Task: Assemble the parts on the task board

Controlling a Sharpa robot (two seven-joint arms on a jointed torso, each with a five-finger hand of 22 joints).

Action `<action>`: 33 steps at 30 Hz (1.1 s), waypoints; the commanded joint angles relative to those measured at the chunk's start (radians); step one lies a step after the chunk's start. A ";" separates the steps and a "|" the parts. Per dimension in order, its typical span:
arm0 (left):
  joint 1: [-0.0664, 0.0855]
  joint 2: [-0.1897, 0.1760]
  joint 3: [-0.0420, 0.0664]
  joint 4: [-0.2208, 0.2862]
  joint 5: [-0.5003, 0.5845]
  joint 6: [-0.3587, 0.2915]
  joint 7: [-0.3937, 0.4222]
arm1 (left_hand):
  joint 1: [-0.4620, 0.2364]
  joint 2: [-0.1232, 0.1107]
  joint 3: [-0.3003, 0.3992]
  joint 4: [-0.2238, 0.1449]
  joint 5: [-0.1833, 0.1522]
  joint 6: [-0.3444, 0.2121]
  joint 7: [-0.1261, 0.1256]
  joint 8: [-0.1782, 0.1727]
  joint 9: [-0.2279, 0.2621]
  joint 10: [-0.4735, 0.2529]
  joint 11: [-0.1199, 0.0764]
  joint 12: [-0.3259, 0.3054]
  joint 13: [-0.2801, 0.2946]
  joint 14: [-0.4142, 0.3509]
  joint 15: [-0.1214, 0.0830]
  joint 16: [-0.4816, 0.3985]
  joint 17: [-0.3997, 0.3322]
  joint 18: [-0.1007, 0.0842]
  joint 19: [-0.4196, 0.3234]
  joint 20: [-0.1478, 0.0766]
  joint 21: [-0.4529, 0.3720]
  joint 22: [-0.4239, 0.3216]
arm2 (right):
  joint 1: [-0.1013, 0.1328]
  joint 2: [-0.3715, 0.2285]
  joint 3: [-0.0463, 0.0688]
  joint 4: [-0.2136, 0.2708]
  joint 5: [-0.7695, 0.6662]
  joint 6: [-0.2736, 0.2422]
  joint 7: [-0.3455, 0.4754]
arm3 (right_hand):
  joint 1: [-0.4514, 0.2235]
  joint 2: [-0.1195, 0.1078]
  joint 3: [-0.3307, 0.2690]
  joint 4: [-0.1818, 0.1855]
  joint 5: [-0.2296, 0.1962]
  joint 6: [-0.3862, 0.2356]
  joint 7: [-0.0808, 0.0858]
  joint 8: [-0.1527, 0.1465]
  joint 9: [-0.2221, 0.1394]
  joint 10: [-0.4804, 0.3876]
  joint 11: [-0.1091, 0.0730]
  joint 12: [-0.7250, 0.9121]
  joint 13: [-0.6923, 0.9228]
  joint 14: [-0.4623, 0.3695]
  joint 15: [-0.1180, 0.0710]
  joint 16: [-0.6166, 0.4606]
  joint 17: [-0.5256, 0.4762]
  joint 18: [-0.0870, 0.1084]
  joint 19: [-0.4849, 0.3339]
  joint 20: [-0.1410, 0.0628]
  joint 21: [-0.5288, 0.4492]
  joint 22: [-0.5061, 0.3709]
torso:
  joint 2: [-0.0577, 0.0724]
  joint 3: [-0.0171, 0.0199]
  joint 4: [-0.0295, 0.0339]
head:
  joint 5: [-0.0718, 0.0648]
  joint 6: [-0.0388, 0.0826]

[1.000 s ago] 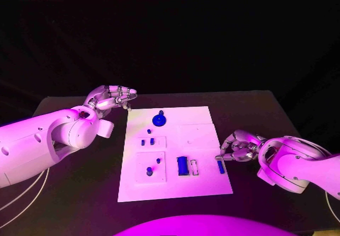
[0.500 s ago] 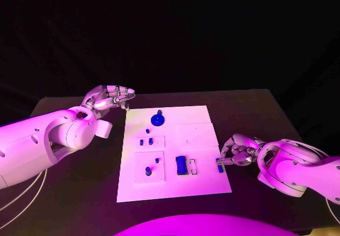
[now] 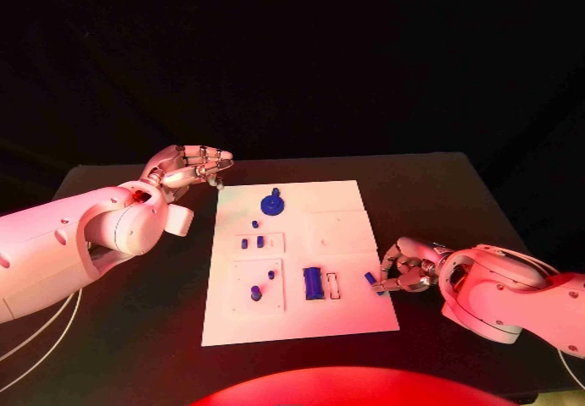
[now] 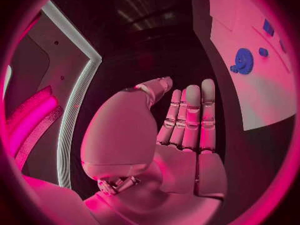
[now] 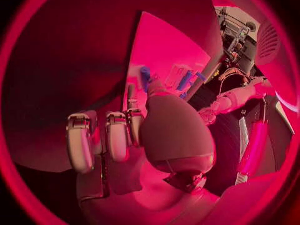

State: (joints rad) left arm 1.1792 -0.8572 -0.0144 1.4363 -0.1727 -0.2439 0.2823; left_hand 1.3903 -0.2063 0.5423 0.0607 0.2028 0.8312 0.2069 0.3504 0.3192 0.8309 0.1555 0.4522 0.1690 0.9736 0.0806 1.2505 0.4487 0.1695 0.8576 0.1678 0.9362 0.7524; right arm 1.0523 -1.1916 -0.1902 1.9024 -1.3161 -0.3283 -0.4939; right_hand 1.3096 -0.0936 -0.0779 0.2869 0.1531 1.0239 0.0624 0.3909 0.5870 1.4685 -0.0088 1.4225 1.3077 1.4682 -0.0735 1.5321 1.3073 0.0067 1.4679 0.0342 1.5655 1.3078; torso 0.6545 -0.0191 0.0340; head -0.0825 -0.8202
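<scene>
Right hand (image 3: 406, 269) fingers touch small blue part (image 3: 370, 278) at task board (image 3: 341, 203) 3 o'clock edge; left hand (image 3: 189, 167) fingers apart, holding nothing.

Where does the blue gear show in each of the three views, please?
Head view: gear at the board's far end.
Left wrist view: gear on the board, beyond the left hand's fingers.
Right wrist view: I cannot pick it out.
Shared landmark: the white board.

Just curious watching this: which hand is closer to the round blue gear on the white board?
Left. The left hand hovers just off the board's far corner near the gear; the right hand is at the opposite near edge.
</scene>
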 commanded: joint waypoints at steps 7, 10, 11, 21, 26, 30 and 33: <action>0.000 0.000 0.001 0.002 -0.002 0.017 0.009 | -0.002 0.004 -0.006 0.002 -0.001 -0.008 0.001 0.006 0.002 -0.009 -0.002 0.010 -0.001 -0.006 0.000 0.004 -0.002 0.014 -0.002 0.009 -0.004 -0.001 | -0.015 0.030 -0.001 -0.015 -0.072 0.038 -0.029 | 0.009 0.003 0.007 0.000 -0.004 0.010 -0.003 0.006 0.003 0.035 -0.006 0.003 0.164 0.082 -0.004 0.002 0.159 -0.007 0.103 -0.003 0.005 0.263 | 0.000 -0.0001 -0.0003 | 0.000 0.001; 0.000 -0.001 0.001 0.002 -0.002 0.018 0.009 | -0.002 0.004 -0.006 0.002 -0.001 -0.008 0.001 0.006 0.002 -0.009 -0.002 0.010 -0.001 -0.006 0.000 0.004 -0.002 0.014 -0.002 0.009 -0.004 -0.001 | -0.025 0.049 -0.001 -0.020 -0.081 0.033 -0.034 | 0.021 0.005 0.012 -0.002 -0.003 0.011 -0.005 0.005 0.004 0.034 -0.008 0.001 0.163 0.082 -0.006 0.002 0.158 -0.007 0.103 -0.005 0.005 0.263 | 0.000 -0.0001 0.0003 | 0.001 0.002; 0.000 -0.001 0.001 0.002 -0.002 0.019 0.008 | -0.002 0.004 -0.006 0.002 -0.001 -0.008 0.001 0.006 0.002 -0.009 -0.002 0.010 -0.001 -0.006 0.000 0.004 -0.002 0.014 -0.002 0.009 -0.004 -0.001 | -0.027 0.053 -0.001 -0.021 -0.084 0.032 -0.035 | 0.023 0.006 0.013 -0.002 -0.001 0.011 -0.005 0.005 0.004 0.035 -0.008 0.001 0.163 0.082 -0.006 0.002 0.158 -0.007 0.103 -0.005 0.005 0.263 | 0.000 -0.0001 0.0007 | 0.001 0.001; 0.000 -0.002 0.001 0.002 -0.002 0.020 0.006 | -0.002 0.004 -0.006 0.002 -0.001 -0.008 0.001 0.006 0.002 -0.009 -0.002 0.010 -0.001 -0.006 0.000 0.004 -0.002 0.014 -0.002 0.009 -0.004 -0.001 | -0.033 0.080 -0.001 -0.027 -0.114 0.029 -0.039 | 0.055 0.004 0.036 -0.001 -0.005 0.008 -0.006 -0.001 0.002 0.034 -0.010 0.000 0.164 0.082 -0.008 0.001 0.156 -0.007 0.103 -0.008 0.005 0.263 | -0.001 -0.0015 0.0004 | 0.003 0.002; 0.000 -0.003 0.001 0.003 -0.002 0.020 0.006 | -0.002 0.004 -0.006 0.002 -0.001 -0.008 0.001 0.006 0.002 -0.009 -0.002 0.010 -0.001 -0.006 0.000 0.004 -0.002 0.014 -0.002 0.009 -0.004 -0.001 | -0.033 0.090 -0.001 -0.031 -0.132 0.047 -0.041 | 0.111 -0.011 0.080 -0.010 0.013 0.005 -0.006 -0.012 -0.003 0.032 -0.010 -0.003 0.163 0.082 -0.009 0.001 0.156 -0.007 0.103 -0.009 0.005 0.263 | -0.001 -0.0023 0.0009 | 0.003 0.002; 0.000 -0.004 0.001 0.004 -0.002 0.019 0.005 | -0.003 0.004 -0.007 0.003 -0.001 -0.010 0.001 0.007 0.002 -0.011 -0.002 0.012 -0.001 -0.006 0.001 0.005 -0.002 0.014 -0.002 0.009 -0.004 -0.001 | -0.033 0.093 -0.001 -0.032 -0.140 0.063 -0.044 | 0.218 -0.028 0.207 -0.028 0.094 0.017 -0.006 -0.034 -0.021 0.029 -0.011 -0.006 0.164 0.081 -0.012 0.000 0.155 -0.007 0.103 -0.013 0.005 0.263 | -0.001 -0.0021 0.0006 | 0.003 0.001; 0.000 -0.005 0.001 0.005 -0.003 0.019 0.005 | -0.002 0.004 -0.006 0.003 -0.001 -0.010 0.001 0.008 0.002 -0.012 -0.002 0.012 -0.001 -0.006 0.001 0.005 -0.002 0.014 -0.002 0.009 -0.004 -0.001 | -0.033 0.094 -0.001 -0.030 -0.133 0.061 -0.046 | 0.253 -0.044 0.316 -0.044 0.118 0.036 -0.001 -0.041 -0.028 0.027 -0.009 -0.009 0.164 0.081 -0.009 0.000 0.156 -0.007 0.103 -0.012 0.005 0.263 | -0.001 -0.0023 0.0002 | 0.003 0.000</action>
State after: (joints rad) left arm 1.1791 -0.8625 -0.0146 1.4375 -0.1731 -0.2400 0.2802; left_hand 1.3903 -0.2063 0.5393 0.0636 0.2029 0.8275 0.2105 0.3543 0.3195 0.8273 0.1519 0.4589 0.1690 0.9736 0.0806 1.2505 0.4480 0.1695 0.8539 0.1716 0.9362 0.7524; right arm 1.0296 -1.0964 -0.1815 1.8861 -1.4325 -0.3254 -0.5096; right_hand 1.5119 -0.1766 0.1215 0.3511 0.2658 1.0518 0.0600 0.3470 0.7660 1.4649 -0.0123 1.4163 1.3076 1.4646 -0.0771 1.5321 1.3078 0.0069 1.4679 0.0269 1.5654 1.3074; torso 0.6535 -0.0211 0.0347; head -0.0792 -0.8188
